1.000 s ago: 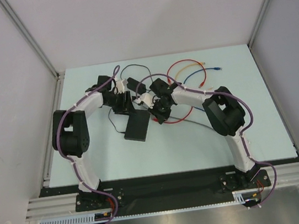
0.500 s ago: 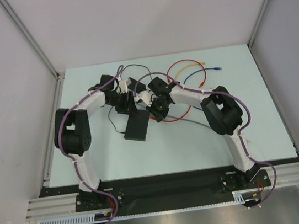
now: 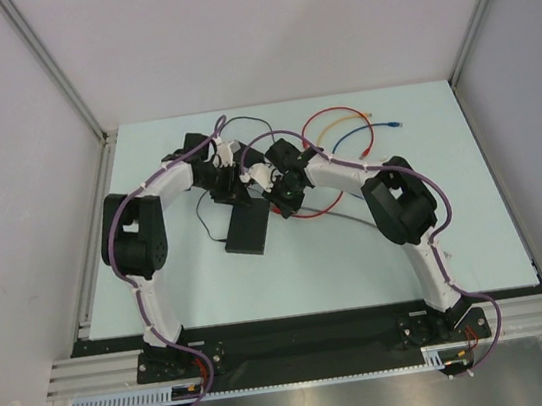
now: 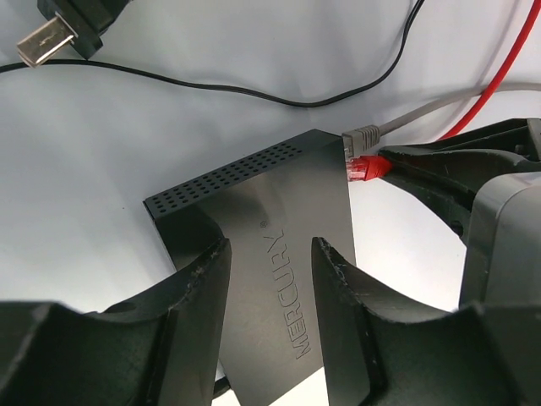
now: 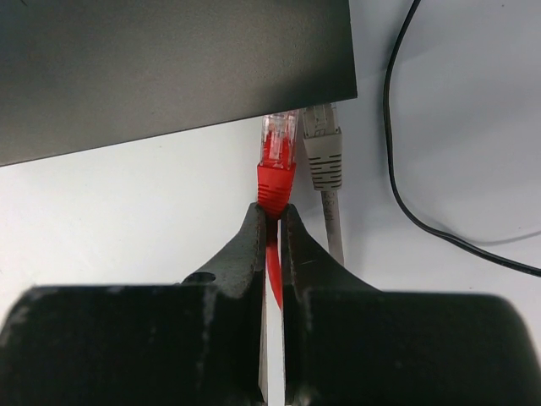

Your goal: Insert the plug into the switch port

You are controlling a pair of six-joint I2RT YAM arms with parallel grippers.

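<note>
MERCURY switch (image 4: 279, 194), red plug (image 5: 276, 161) at edge

Counted here are my two grippers, the left gripper (image 4: 269, 245) and the right gripper (image 5: 272, 210), one to each of my two arms. On the table (image 3: 359, 251) lie one flat black switch (image 4: 279, 228), one black power adapter (image 4: 89, 21) and one thin black cord (image 4: 254, 91). At the switch's edge I count two plugs, one red plug (image 5: 276, 152) and one grey plug (image 5: 322, 144), and two cable colours: one red cable (image 4: 494, 80) and one grey cable (image 4: 423, 114).
</note>
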